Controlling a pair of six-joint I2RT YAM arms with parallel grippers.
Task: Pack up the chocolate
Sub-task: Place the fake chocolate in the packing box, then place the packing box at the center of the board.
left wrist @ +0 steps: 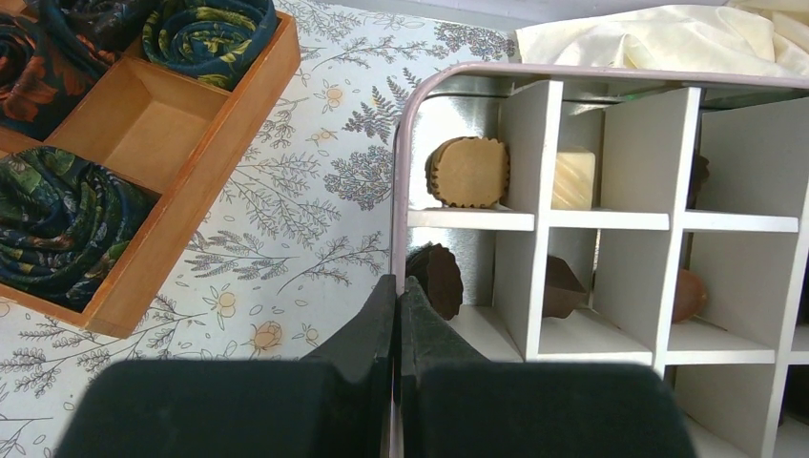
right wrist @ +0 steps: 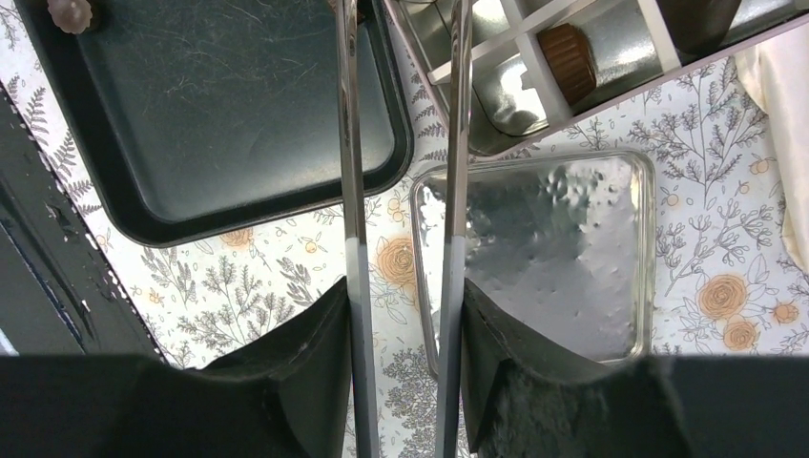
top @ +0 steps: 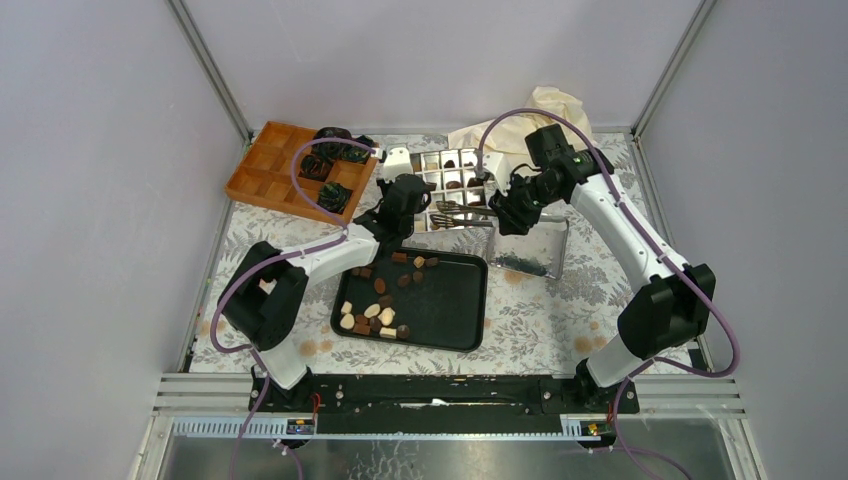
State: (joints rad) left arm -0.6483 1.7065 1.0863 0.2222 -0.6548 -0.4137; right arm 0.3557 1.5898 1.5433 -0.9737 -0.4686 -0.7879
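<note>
1. Several cells of the box [left wrist: 404,153] already hold chocolate [left wrist: 467,172], so I judge the packing partly done.
2. Far more pieces lie loose on the tray [top: 450,300], dark ones toward its far edge and pale ones at its near left. Only a few box cells look bare, so I reckon only part of the job is left.
3. Left gripper [left wrist: 396,315]: fingers pressed together on the box's left wall.
4. Right gripper [right wrist: 405,324]: clamped on the tongs [right wrist: 350,143], whose 2 arms stand apart. From above, the tips reach over the box's near cells. I cannot tell whether they carry a piece.
5. Only the left wrist view shows the packed pieces clearly. A ridged tan round and a cream block sit in the far row, with darker pieces in the next row.
6. Only the right wrist view shows the lid [right wrist: 553,258] close up, shiny and bare, just beside the tray and box.
7. Only the top view shows the whole loose pile and both arms.
</note>
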